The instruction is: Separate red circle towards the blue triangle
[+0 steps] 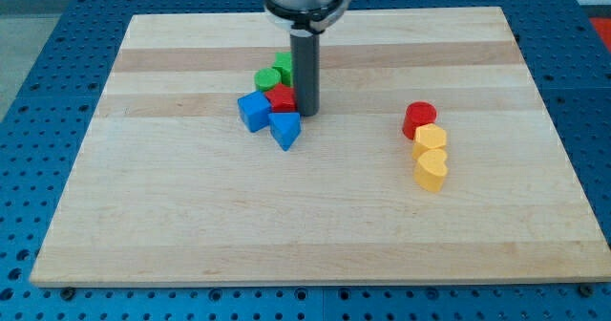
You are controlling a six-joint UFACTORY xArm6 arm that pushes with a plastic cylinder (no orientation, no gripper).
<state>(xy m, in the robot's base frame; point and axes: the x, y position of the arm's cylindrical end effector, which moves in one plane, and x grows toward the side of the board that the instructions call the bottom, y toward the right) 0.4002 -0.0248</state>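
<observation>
With my tip [306, 112] (a bare rod, no jaws) touching the cluster beside the blue triangle [284, 129], far left of the red circle [419, 119], further pushing risks scattering that cluster instead.

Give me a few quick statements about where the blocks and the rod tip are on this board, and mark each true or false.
1. The red circle touches a yellow block. True.
2. My tip is beside the red circle. False: it stands in the left cluster, next to the red star-like block.
3. The blue triangle lies at the view's left of the red circle. True.
4. Two green blocks sit with the yellow ones. False: they are in the left cluster.
</observation>
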